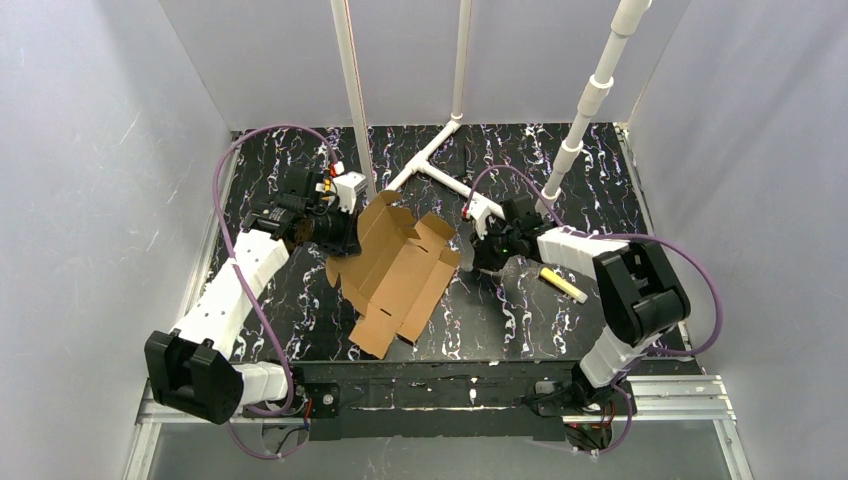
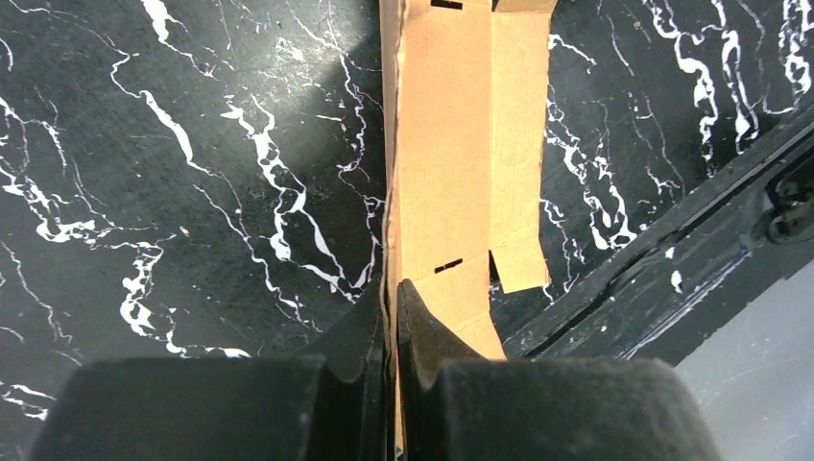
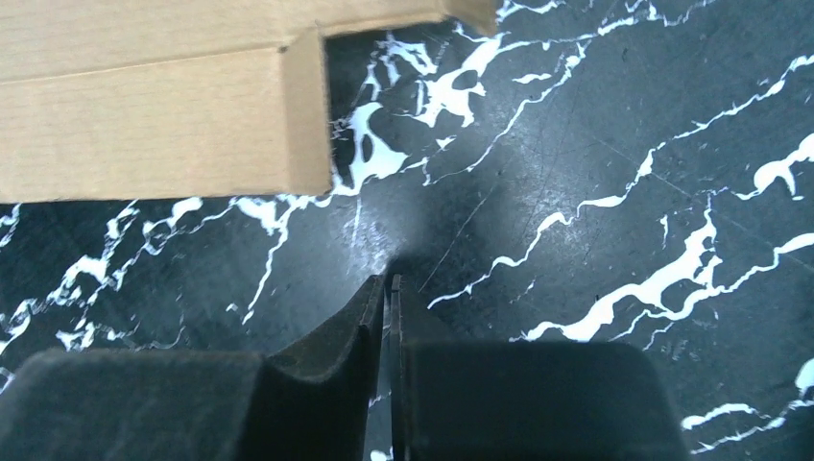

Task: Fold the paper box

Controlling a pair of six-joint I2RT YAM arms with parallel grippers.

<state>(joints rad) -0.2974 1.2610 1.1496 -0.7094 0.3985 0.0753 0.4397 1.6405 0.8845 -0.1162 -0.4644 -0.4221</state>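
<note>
Fingers (image 2: 427, 336) of the left gripper (image 2: 393, 288) are clamped onto an edge of the paper box (image 1: 400, 272). The box is a partly folded brown cardboard sheet lying on the black marbled table (image 1: 590, 190), with flaps raised at its far-left end where that gripper holds it. Just right of the box, near its corner flap, the right gripper (image 3: 388, 280) points down at bare table, its fingers almost touching with nothing between them. A yellow stick-shaped object (image 1: 563, 284) lies farther right of the box.

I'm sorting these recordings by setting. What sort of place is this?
Probably a lab test cell for robot arms: plain grey walls, a black marbled tabletop and a white pipe frame.
</note>
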